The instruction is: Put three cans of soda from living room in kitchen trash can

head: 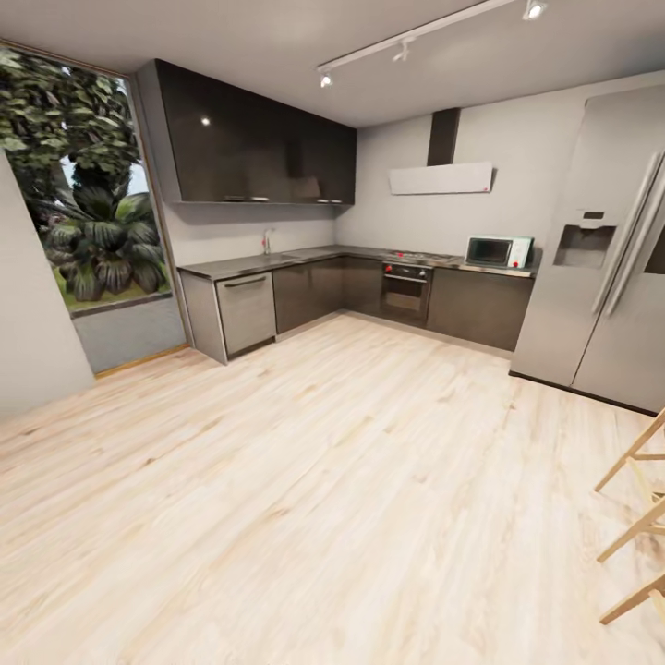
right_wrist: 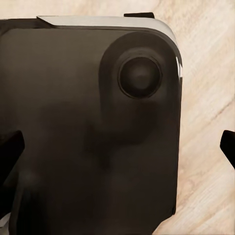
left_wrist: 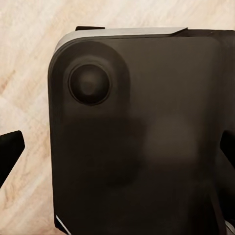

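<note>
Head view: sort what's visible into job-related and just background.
Job-related:
kitchen, the room the cans must reach
left gripper, open, holding nothing
right gripper, open, holding nothing

Background:
fridge
oven
microwave
wall cabinets
window
wooden frame

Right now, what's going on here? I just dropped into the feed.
The robot is in the kitchen, facing the dark cabinets, the oven and the steel fridge across open wood floor. Both wrist views look down at the robot's own dark base, with the jaws spread wide and holding nothing. No soda can or bin is visible.
</note>
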{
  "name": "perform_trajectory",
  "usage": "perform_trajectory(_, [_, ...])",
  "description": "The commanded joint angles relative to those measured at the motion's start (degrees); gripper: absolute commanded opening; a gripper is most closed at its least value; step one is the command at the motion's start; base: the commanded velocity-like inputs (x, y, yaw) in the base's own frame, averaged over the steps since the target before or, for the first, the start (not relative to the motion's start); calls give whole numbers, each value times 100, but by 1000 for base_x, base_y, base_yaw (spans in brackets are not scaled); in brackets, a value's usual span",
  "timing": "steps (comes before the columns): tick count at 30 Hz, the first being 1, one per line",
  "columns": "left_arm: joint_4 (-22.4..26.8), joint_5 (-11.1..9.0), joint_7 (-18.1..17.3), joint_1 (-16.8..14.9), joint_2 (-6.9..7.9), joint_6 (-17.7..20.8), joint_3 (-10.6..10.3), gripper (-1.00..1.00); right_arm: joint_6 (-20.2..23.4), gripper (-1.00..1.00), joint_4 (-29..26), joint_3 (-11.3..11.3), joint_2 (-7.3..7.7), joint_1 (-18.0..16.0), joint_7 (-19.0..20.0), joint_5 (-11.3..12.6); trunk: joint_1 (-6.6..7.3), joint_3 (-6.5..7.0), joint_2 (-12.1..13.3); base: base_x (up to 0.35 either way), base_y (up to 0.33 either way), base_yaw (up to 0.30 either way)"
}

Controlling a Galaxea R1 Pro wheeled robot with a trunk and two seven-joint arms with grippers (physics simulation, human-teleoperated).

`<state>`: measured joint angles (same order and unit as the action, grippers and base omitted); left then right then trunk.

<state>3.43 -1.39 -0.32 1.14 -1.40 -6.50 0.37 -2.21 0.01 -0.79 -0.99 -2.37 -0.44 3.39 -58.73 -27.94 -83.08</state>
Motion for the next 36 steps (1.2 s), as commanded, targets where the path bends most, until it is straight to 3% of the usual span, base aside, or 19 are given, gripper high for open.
perform_trajectory(1, [0, -1, 1, 0, 0, 0, 0, 100, 0, 100, 0, 0, 1, 0, 1, 5, 0, -1, 0, 0, 0, 22])
perform_trajectory(25, [0, 6, -3, 0, 10, -11, -1, 100, -13, 100, 17, 4, -1, 0, 0, 30, 0, -1, 0, 0, -1, 225])
perform_trajectory(36, [-35, -10, 11, 0, 29, -192, 3, 100, -5, 100, 20, 0, -6, 0, 0, 30, 0, -1, 0, 187, -241, 22])
